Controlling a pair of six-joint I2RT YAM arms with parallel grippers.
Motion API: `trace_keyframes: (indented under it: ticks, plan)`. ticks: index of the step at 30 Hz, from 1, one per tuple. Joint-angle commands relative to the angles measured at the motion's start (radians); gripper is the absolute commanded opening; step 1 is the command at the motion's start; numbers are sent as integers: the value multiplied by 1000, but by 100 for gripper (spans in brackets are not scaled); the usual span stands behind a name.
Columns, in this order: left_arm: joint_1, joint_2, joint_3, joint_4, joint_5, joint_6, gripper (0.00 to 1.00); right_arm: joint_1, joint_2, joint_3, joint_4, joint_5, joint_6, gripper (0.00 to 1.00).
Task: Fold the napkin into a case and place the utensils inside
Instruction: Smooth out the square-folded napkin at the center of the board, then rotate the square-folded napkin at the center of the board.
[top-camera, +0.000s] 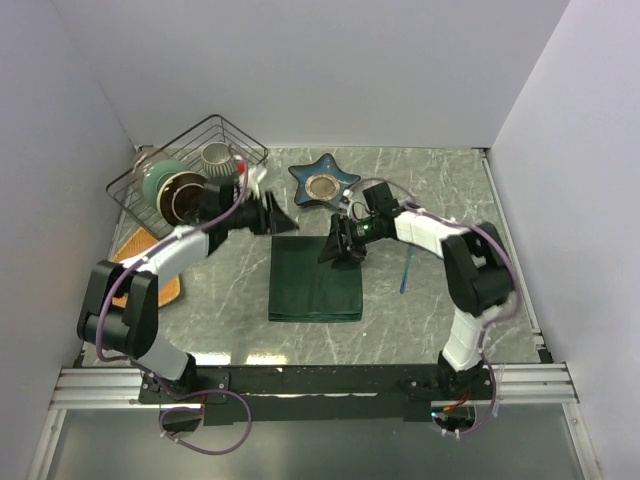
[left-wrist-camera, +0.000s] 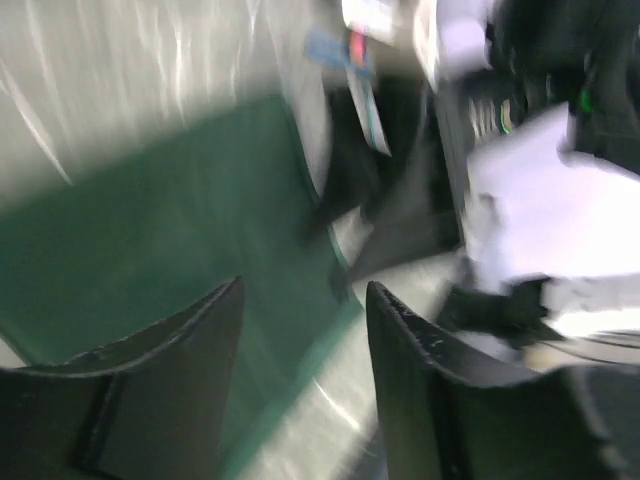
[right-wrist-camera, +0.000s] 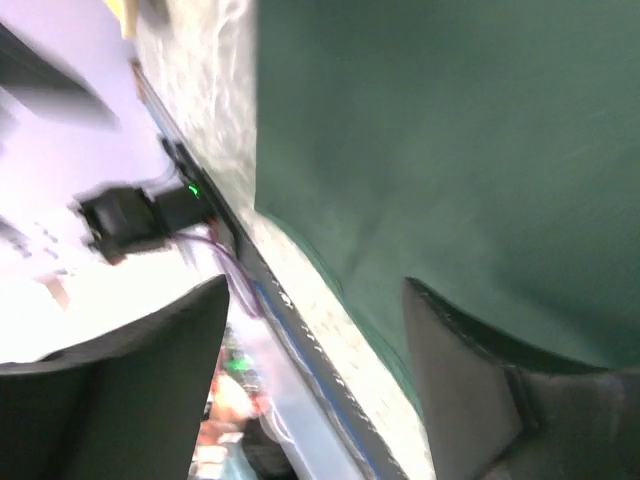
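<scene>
On the desk (top-camera: 420, 325), near its middle, the napkin (top-camera: 315, 285) is lying flat as a folded rectangle. Both wrist views are blurring strongly, so the cloth's edges are hard to make out there. The blue utensil (top-camera: 405, 272) is lying near the napkin's right side. The left hand (top-camera: 277, 214) is hovering just past the far left corner, fingers (left-wrist-camera: 180, 340) apart and grasping nothing. The right hand (top-camera: 338, 247) is reaching over the far right corner, also released.
</scene>
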Motion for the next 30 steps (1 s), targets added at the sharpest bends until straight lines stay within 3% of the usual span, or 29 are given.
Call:
trace_keyframes:
  ticks: [1, 5, 8, 13, 17, 30]
  plan:
    - [1, 41, 210, -361, -136, 464, 51, 67, -206, -41, -149, 109, -238, 66]
    - [-2, 175, 403, -487, -168, 547, 43, 141, -298, -89, -232, 261, -436, 46]
    - [-2, 265, 482, -552, -210, 586, 39, 203, -370, -118, -257, 383, -568, 38]
    - [-8, 353, 546, -559, -251, 598, 39, 357, -478, -210, -232, 583, -726, 38]
    - [-24, 401, 581, -547, -279, 604, 40, 452, -463, -230, -209, 692, -769, 37]
    - [-56, 511, 631, -564, -382, 730, 39, 586, -346, -276, -162, 798, -794, 34]
